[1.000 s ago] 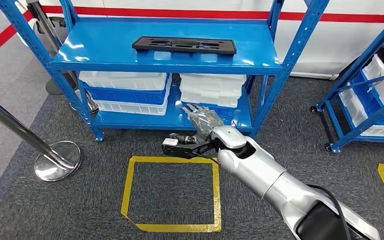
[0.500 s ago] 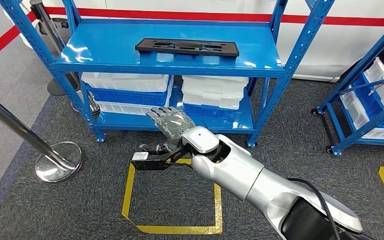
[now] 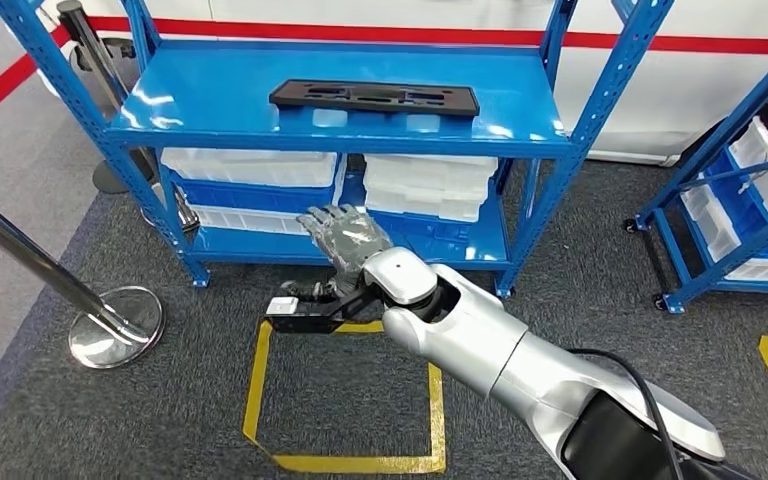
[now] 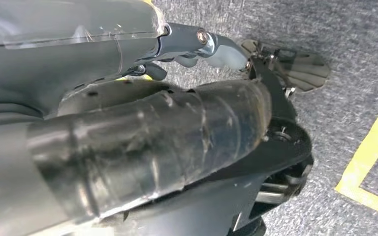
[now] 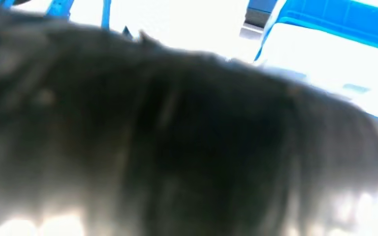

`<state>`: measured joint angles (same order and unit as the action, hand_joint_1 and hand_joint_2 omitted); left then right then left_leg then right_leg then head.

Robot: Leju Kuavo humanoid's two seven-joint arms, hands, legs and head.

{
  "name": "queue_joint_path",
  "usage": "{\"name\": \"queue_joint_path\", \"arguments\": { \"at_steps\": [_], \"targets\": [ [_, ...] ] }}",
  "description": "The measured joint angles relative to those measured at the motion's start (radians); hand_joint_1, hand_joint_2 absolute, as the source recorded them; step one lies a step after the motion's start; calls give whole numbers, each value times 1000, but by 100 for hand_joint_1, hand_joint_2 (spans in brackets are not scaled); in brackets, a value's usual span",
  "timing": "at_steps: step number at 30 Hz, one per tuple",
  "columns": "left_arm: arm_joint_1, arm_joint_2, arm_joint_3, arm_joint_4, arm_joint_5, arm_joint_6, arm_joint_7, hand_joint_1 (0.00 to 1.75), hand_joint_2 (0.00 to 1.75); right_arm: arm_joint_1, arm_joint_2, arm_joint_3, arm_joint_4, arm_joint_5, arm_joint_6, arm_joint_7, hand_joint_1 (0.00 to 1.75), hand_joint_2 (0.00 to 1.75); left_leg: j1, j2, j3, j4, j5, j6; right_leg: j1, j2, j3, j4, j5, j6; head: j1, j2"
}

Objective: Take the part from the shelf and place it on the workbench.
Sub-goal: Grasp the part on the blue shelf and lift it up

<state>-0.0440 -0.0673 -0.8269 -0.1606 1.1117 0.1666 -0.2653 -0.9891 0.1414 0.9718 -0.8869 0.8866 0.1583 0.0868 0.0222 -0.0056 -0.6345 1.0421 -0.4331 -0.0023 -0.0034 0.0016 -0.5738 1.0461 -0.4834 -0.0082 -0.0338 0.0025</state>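
The part [image 3: 374, 97] is a long, flat black tray-like piece with shallow recesses cut into its top. It lies flat on the top level of the blue metal shelf [image 3: 210, 95], towards the middle and right of that level, with its long axis running side to side along the shelf, parallel to the front edge. Nothing touches it.

The right hand [image 3: 345, 238] is raised in front of the shelf's lower level, well below the part. It is wrapped in a clear, crinkled film, and its fingers are spread and holding nothing. The arm behind it is smooth silver metal with a rounded wrist joint.

The left hand [image 4: 128, 128] appears close up in its wrist view as a dark, glossy grey mass over the carpet; whether its fingers are apart or curled cannot be told.

Stacked white plastic bins [image 3: 428, 183] with blue ones between them sit on the lower level. The floor is dark grey carpet [image 3: 110, 410] with a square of yellow tape [image 3: 256, 375]. A polished steel post [image 3: 22, 250] on a round base stands to the left.
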Motion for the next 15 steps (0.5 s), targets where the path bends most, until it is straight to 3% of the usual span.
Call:
{"name": "queue_joint_path", "arguments": {
  "at_steps": [3,4,6,7,8,9,11,12,13,15],
  "targets": [
    [1,1,-3,0,0,6,-2,0,0,-5,1,0,0,0,0,2,0,0,2,-1,17,-6,-7,22,-4,-1,-11,39,-20,12,0,0],
    [1,1,-3,0,0,7,-2,0,0,-7,1,0,0,0,0,3,0,0,2,-1,23,-7,-9,27,-5,-1,-33,83,-40,16,0,0],
    [0,1,-6,0,1,7,-2,0,0,-8,1,0,1,0,0,3,0,0,-1,-1,30,-7,-16,34,-6,-1,-107,209,-90,20,0,0],
    [1,1,-7,0,1,7,-2,0,0,-6,1,0,2,0,0,3,0,0,-3,-1,33,-7,-21,36,-6,-1,-143,259,-103,20,0,0],
    [2,1,-8,0,1,8,-2,0,0,-5,1,0,3,0,0,3,0,0,-5,-2,39,-7,-26,36,-5,-1,-166,280,-97,18,0,0],
    [3,1,-8,0,1,11,0,0,0,-4,1,0,4,0,0,3,0,0,-7,-3,46,-7,-31,36,-4,-1,-170,263,-70,13,0,0],
    [4,1,-10,0,2,20,8,0,0,-5,0,0,5,0,0,3,0,0,-12,-4,67,-8,-47,35,2,-1,-131,142,21,-4,0,0],
    [3,1,-11,0,4,26,14,0,0,-7,0,0,6,0,0,3,0,0,-13,-4,77,-10,-54,33,7,-1,-109,85,49,-14,-2,0],
    [2,0,-12,0,6,32,21,0,0,-9,-1,0,6,-1,1,3,0,0,-13,-3,83,-12,-60,29,13,-1,-91,37,62,-23,-3,0],
    [0,0,-14,0,10,49,38,0,0,-16,-4,0,9,-3,2,3,0,0,-12,-2,97,-15,-63,18,22,0,-76,2,56,-35,-5,0]
  ]
}}
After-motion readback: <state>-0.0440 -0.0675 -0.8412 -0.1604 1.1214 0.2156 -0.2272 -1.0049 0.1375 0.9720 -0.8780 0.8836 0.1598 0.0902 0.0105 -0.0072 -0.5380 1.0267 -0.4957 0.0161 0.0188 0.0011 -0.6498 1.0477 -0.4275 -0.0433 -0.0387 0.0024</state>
